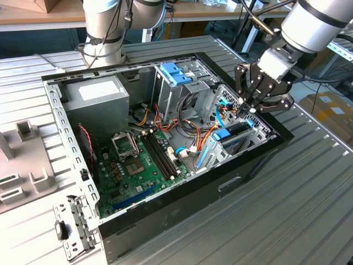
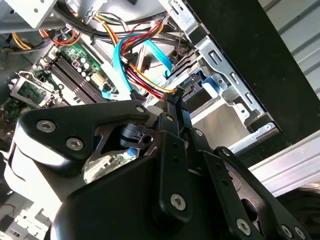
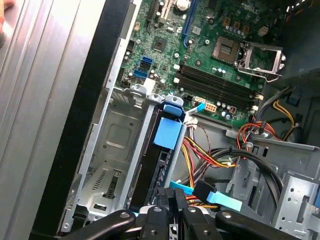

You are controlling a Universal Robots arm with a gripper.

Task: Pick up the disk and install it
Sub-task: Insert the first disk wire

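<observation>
The disk (image 1: 234, 136) sits on edge in a drive bay at the front corner of the open computer case (image 1: 165, 221), on the exterior view's right, a light-blue tab (image 1: 222, 134) on its end; in the first wrist view it shows as a dark slab (image 3: 161, 160) beside the blue tab (image 3: 167, 132). The gripper (image 1: 246, 109) is right above it, fingertips drawn together at the disk's top edge, apparently pinching it, though actual contact is hard to confirm. Judgement: the disk is stiff, fairly heavy for its size, smooth metal so slippery, and shock-sensitive; best held by the long side edges, not the label face or connectors. The arm comes in from the exterior view's upper right, wrist angled down into the case near the cable bundle (image 1: 207, 130). The motherboard (image 1: 138, 165) lies on the case floor.
</observation>
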